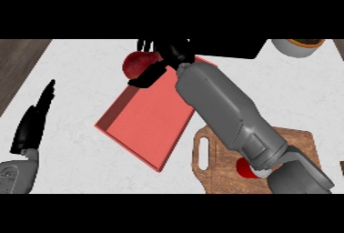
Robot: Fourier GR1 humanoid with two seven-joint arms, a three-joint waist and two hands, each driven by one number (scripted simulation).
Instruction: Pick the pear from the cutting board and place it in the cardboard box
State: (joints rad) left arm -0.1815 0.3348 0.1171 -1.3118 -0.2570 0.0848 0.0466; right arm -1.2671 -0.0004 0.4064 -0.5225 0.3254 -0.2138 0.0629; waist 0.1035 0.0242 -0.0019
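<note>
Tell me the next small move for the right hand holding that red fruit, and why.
Probably lower and release. The right hand is curled round the dark red round fruit at the far end of the shallow red cardboard box, already away from the brown wooden cutting board.

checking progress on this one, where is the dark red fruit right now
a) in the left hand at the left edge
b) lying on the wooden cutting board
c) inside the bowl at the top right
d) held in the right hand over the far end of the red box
d: the right hand is curled round the dark red fruit above the far end of the red box, well away from the wooden cutting board; the left hand rests open.
</note>
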